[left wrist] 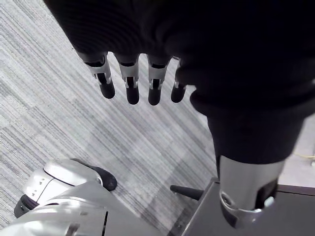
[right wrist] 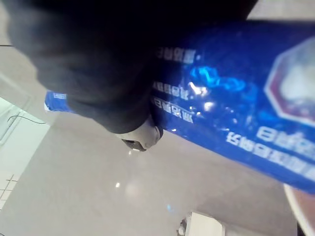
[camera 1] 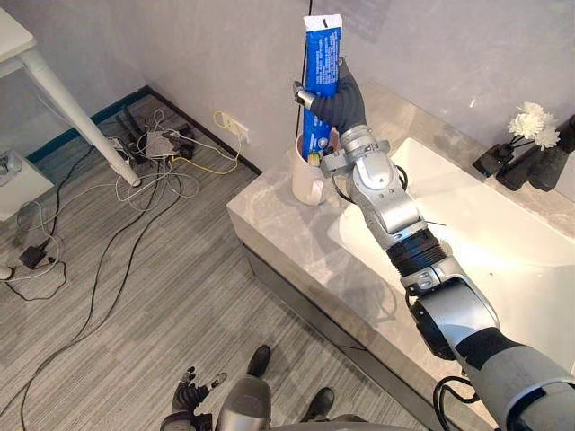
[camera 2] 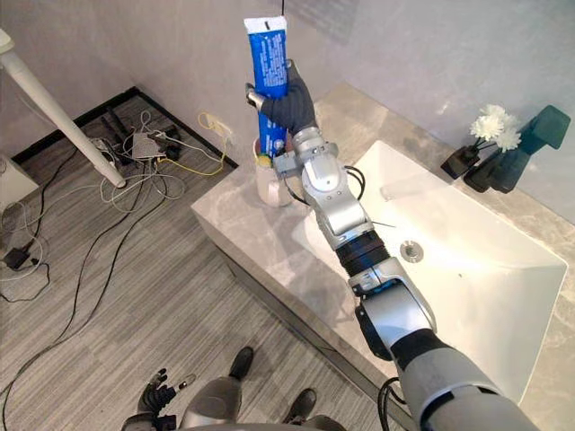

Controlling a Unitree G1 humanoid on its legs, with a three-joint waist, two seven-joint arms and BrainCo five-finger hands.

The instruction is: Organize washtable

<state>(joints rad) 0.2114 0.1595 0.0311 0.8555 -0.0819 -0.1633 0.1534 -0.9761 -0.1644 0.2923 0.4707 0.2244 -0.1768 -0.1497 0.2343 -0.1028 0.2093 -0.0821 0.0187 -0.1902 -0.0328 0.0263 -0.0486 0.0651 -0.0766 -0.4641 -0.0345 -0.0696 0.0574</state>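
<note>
Toothpaste tube point(camera 1: 320, 63), blue with a white crimped end uppermost, was held upright by the right hand point(camera 1: 340, 103), whose fingers and thumb were curled tightly round the tube's middle. In the right wrist view the tube's blue printed side was seen passing under the hand's dark cover. The tube's lower end was set at the mouth of a white cup point(camera 1: 308, 175), with a small yellow item visible at the rim beside it; how far the tube reached inside could not be told. The cup was stood at the near left corner of a marble countertop point(camera 1: 278, 224), just beside a white sink basin point(camera 1: 503, 242). At the far side of the basin, against the wall, white flowers point(camera 1: 534, 123) were placed next to dark bottles point(camera 1: 548, 166). The left hand point(camera 1: 187, 395) was hung low over the grey striped floor point(camera 1: 180, 296), well apart from the counter, its fingers point(left wrist: 130, 81) relaxed and nearly straight, with nothing held. A tangle of cables point(camera 1: 162, 171) was spread on the floor by a white table leg point(camera 1: 76, 112).
</note>
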